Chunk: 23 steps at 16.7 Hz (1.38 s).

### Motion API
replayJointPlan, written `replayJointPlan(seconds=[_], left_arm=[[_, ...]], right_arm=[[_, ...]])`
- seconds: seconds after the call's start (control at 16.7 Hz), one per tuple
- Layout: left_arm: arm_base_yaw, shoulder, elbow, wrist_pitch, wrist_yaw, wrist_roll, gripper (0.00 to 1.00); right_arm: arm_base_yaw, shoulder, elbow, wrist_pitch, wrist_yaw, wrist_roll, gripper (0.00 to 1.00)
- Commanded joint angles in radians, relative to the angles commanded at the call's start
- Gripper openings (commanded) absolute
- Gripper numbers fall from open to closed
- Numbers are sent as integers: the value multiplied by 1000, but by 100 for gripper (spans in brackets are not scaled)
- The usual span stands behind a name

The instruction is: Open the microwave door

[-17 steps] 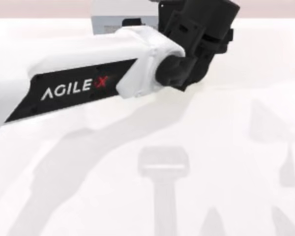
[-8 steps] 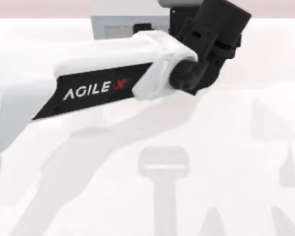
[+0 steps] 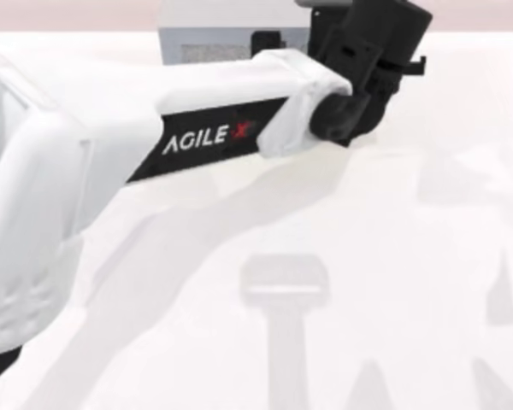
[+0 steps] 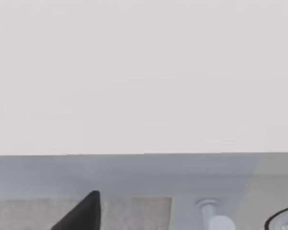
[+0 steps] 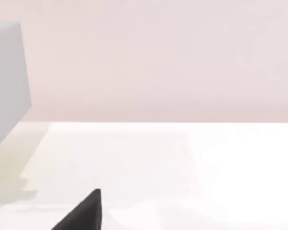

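The light-grey microwave (image 3: 227, 19) stands at the table's far edge in the top view. My left arm reaches across to it, and its black gripper (image 3: 374, 38) covers the microwave's right front part. A strip of the microwave door (image 3: 207, 53) shows beside the arm. From the left wrist, the door's speckled mesh window (image 4: 134, 214) is close ahead, with a pale cylindrical handle (image 4: 214, 219) and a knob's edge (image 4: 284, 221) beside it. One dark fingertip (image 4: 89, 214) shows in front of the mesh; nothing lies against its inner face. The door looks flush with the front.
My right arm is out of the top view. Its wrist view shows one dark fingertip (image 5: 89, 214) over bare white table (image 5: 182, 163), with the microwave's side (image 5: 7, 81) farther off. Arm shadows fall across the table (image 3: 282, 290).
My left arm has swung to the right and stretched farther toward the microwave. Its gripper now sits over the right end of the microwave's front.
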Motion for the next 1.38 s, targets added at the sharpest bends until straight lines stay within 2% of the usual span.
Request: replayJointPlan(seconds=[0.18, 0.96, 1.38], left_arm=[[0, 0, 0, 0, 0, 0, 100], [0, 0, 0, 0, 0, 0, 2], [0, 0, 0, 0, 0, 0, 0]], right_arm=[[0, 0, 0, 0, 0, 0, 100], [0, 0, 0, 0, 0, 0, 100], [0, 0, 0, 0, 0, 0, 100]])
